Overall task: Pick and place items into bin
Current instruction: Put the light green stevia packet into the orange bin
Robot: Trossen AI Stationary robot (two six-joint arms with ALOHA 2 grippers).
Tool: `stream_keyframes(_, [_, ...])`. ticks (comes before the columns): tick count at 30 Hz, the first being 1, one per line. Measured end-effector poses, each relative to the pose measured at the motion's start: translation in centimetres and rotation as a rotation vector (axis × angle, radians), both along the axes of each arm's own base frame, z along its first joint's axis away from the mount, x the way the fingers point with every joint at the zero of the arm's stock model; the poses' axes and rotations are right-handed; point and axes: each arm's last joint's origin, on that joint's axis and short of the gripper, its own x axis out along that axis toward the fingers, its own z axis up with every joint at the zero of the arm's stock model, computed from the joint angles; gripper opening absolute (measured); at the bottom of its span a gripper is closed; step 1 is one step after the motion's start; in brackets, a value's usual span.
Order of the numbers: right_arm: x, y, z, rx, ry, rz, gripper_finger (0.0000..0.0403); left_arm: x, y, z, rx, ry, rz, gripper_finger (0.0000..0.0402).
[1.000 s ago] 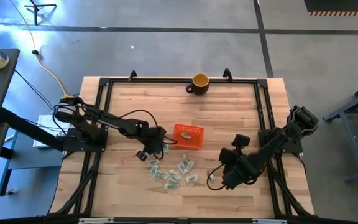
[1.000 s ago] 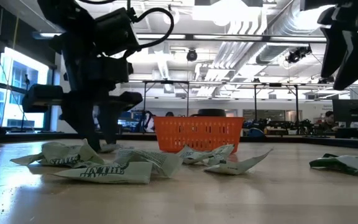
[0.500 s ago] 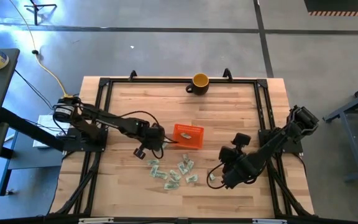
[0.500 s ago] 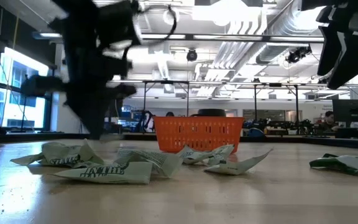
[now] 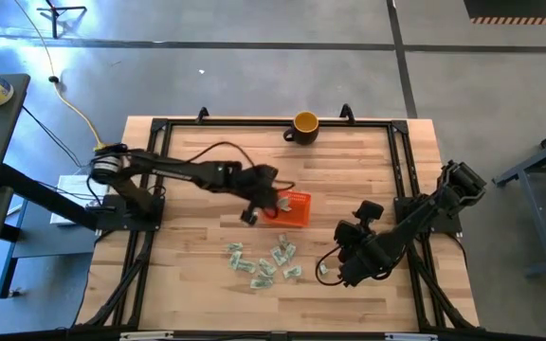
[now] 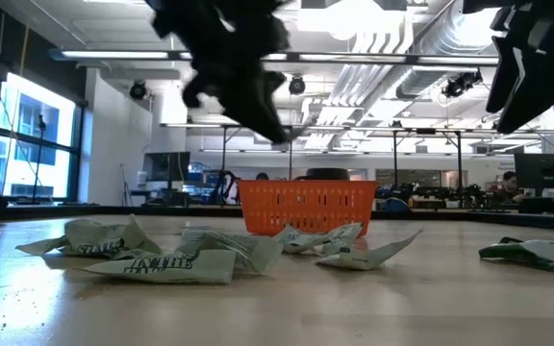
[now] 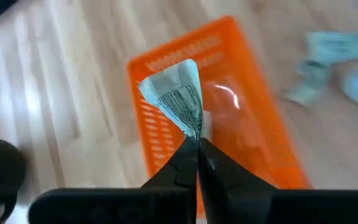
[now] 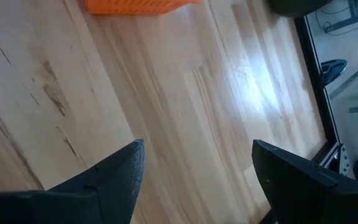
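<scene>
The orange perforated bin point(image 5: 298, 210) point(image 6: 306, 207) point(image 7: 253, 137) stands mid-table. Several pale green and white wrapped items point(image 5: 263, 263) point(image 6: 152, 252) lie loose on the wood, toward the table's near edge from the bin. My left gripper point(image 5: 275, 202) point(image 7: 197, 146) hangs above the bin's left part, shut on one wrapped item point(image 7: 178, 99). My right gripper point(image 5: 335, 270) point(image 8: 197, 162) hovers open over bare wood to the right of the pile. My left gripper pinches the wrapped item by its crumpled end point(image 7: 194, 132) between the two fingertips point(image 7: 182, 158). The rest of the item sticks out past the fingertips. It is lifted clear and sits over the bin's inside.
A yellow mug point(image 5: 305, 124) stands at the far edge. A black frame rail point(image 5: 398, 170) runs round the table top. One more wrapped item point(image 6: 537, 252) lies apart, near the right gripper. Bare wood lies left of and beyond the bin.
My left gripper has risen from the table just left of the pile and swung right and toward the far edge, ending above the bin. The right arm has kept still.
</scene>
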Motion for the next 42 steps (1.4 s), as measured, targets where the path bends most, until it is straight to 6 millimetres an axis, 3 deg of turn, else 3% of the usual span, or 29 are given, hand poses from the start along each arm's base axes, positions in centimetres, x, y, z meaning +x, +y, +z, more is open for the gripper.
stream_keyframes(7, [-0.1, 0.1, 0.0, 0.012, 0.002, -0.006, 0.0287, 3.3, 0.2, -0.6, -0.004, 0.056, 0.114, 0.0076])
stream_keyframes(11, [-0.2, 0.2, -0.2, 0.010, -0.002, -0.012, 0.0287, 2.9, -0.2, 0.1, -0.010, 0.119, 0.121, 0.0128])
stream_keyframes(19, [-1.6, -0.6, -3.4, 0.021, 0.070, -0.038, 0.0287, -1.3, -0.7, 1.2, -0.107, 0.372, 0.320, 0.0226])
stream_keyframes(23, [-1.9, -0.7, -4.3, 0.033, 0.069, -0.045, 0.0287, -2.6, -0.8, -0.1, -0.245, 0.452, 0.494, 0.0245])
stream_keyframes(31, [-2.5, -1.5, -4.7, 0.119, 0.023, -0.087, 0.0287, -3.8, -1.2, -5.1, -0.484, 0.515, 0.759, 0.0272])
stream_keyframes(37, [-3.4, -2.7, -4.4, 0.141, -0.015, -0.131, 0.0287, -3.2, -1.2, -5.7, -0.570, 0.417, 0.858, 0.0284])
stream_keyframes(42, [-3.3, -3.6, -4.1, 0.117, -0.039, -0.141, 0.0287, -2.6, -1.3, -6.0, -0.499, 0.322, 0.886, 0.0279])
